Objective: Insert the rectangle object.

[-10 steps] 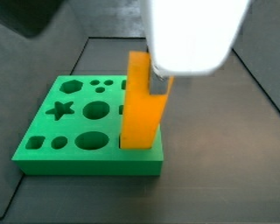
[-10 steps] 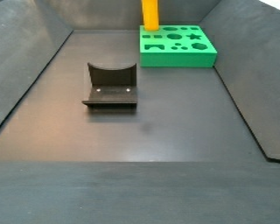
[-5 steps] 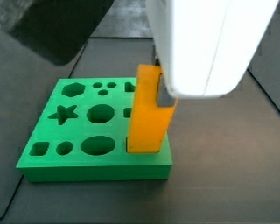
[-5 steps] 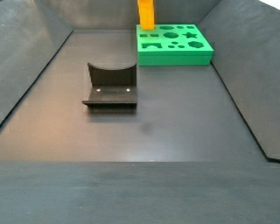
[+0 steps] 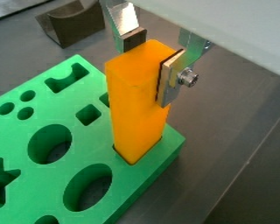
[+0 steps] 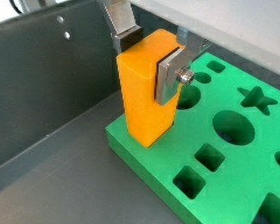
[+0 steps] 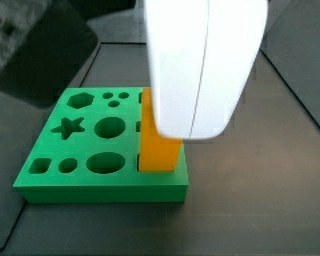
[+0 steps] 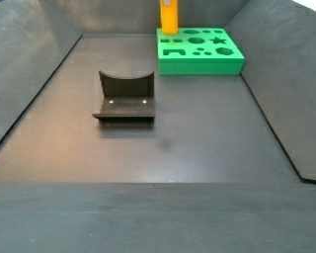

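Observation:
The rectangle object (image 5: 136, 114) is a long orange-yellow bar. It stands upright with its lower end in a hole at the edge of the green board (image 5: 49, 171). My gripper (image 5: 152, 57) is at the bar's top end and shut on it, with one pad on each side; both wrist views show this (image 6: 150, 57). In a side view the white arm (image 7: 203, 60) hides the gripper and the upper bar, so only the lower bar (image 7: 159, 152) shows above the board (image 7: 85, 145). In a side view the bar (image 8: 168, 17) rises from the board (image 8: 200, 61) at the far end.
The dark fixture (image 8: 123, 97) stands on the floor mid-bin, apart from the board; it also shows in a wrist view (image 5: 73, 22). The board has several other shaped holes (image 6: 234, 127). Dark sloping walls (image 8: 29, 99) enclose the floor.
The white arm has come lower and now covers more of the bar. The bar stays upright at the board's edge, still in the gripper.

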Robot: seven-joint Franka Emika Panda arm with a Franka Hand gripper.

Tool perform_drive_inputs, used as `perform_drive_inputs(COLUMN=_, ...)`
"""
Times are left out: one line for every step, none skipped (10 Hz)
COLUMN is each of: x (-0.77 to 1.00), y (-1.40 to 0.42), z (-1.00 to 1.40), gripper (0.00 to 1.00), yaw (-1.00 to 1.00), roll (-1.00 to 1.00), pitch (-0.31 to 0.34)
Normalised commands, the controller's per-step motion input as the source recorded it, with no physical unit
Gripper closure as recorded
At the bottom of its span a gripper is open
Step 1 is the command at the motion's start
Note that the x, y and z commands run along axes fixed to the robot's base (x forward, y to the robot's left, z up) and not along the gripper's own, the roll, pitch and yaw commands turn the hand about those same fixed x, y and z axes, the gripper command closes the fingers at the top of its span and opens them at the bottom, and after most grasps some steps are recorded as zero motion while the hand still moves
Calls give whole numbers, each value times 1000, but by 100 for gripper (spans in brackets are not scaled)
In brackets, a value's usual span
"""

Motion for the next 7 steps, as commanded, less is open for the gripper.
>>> perform_drive_inputs(x=329, y=-209, z=-674, gripper=100, yaw=-351, roll=61, pitch=154)
perform_drive_inputs(x=400, y=-234, z=-646, gripper=100, yaw=-354, roll=31, pitch=160)
perform_drive_inputs(x=326, y=-131, z=-474, gripper=100, yaw=-251, roll=0, pitch=97)
perform_drive_inputs(x=377, y=-86, z=-417, gripper=100, yaw=-140, roll=30, pitch=104)
perform_drive_inputs(x=289, y=-57, z=-323, gripper=100, yaw=-149, roll=0, pitch=76)
perform_drive_inputs(x=123, y=-26, z=-163, gripper=100, yaw=-97, roll=-64, pitch=3)
perform_drive_inputs(x=0, y=-180, z=-34, gripper=100, yaw=0, roll=47, pitch=0)
